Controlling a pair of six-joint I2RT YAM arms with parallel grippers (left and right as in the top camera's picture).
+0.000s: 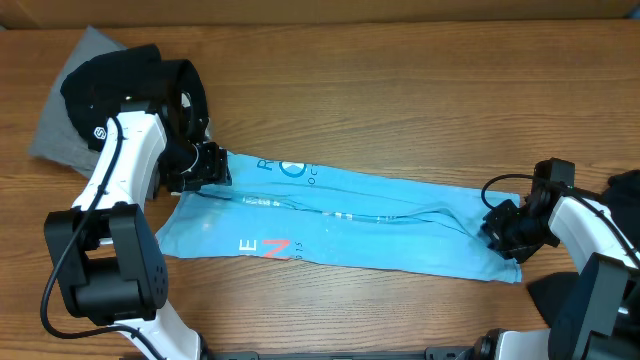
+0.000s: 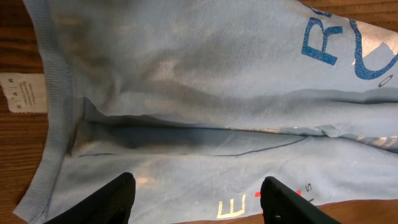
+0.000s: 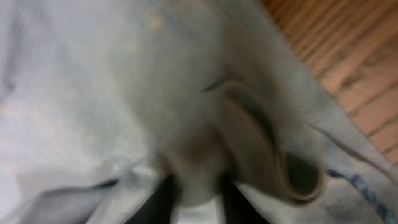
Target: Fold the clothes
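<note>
A light blue garment (image 1: 340,225) with blue and red lettering lies stretched in a long strip across the table. My left gripper (image 1: 205,168) is at its left end. In the left wrist view the jaws (image 2: 196,202) are open and empty above the blue fabric (image 2: 205,93), near its ribbed hem. My right gripper (image 1: 500,232) is at the garment's right end. In the right wrist view its jaws (image 3: 196,199) are closing on a bunched fold of the pale fabric (image 3: 205,143).
A grey cloth (image 1: 62,110) and a black garment (image 1: 115,75) lie at the back left. More dark clothing (image 1: 625,195) lies at the right edge. A white label (image 2: 22,92) hangs from the hem onto the wooden table (image 1: 400,90).
</note>
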